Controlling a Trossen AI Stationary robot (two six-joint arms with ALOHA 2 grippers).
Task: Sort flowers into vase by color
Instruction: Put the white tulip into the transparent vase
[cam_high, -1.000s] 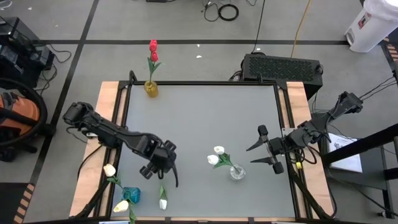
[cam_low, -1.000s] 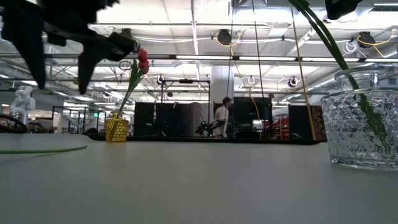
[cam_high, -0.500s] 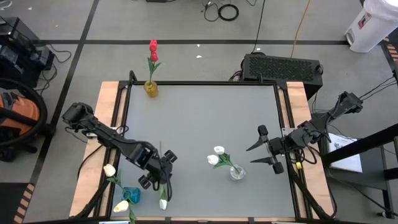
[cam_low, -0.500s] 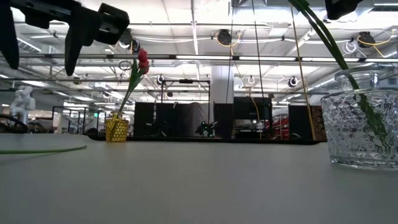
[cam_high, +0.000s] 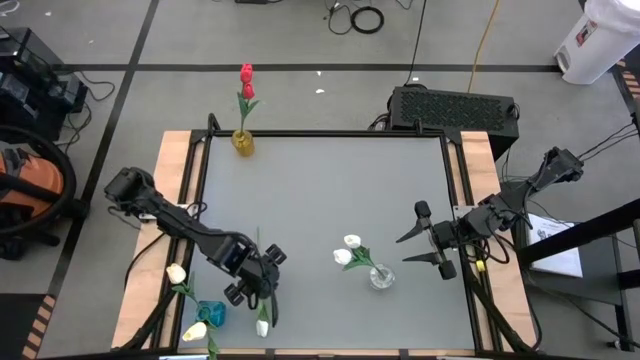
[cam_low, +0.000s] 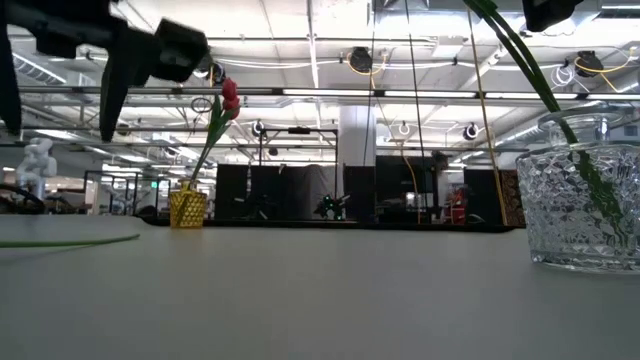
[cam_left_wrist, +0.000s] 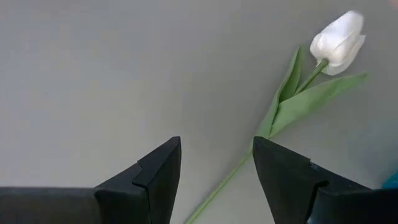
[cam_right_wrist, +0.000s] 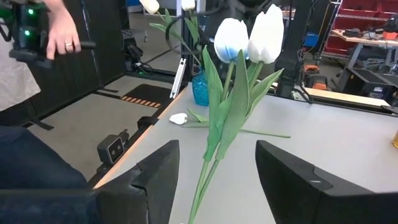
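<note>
Presently, step: the left gripper, jaws spread wide and empty, is poised over a loose white tulip lying on the table.
Next move: descent onto the stem is called for.
Right gripper: parked open beside the glass vase.

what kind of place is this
Probably a big industrial robotics lab or workshop: a high ceiling with strip lights, dark equipment racks behind the table, and cables on a taped concrete floor.
</note>
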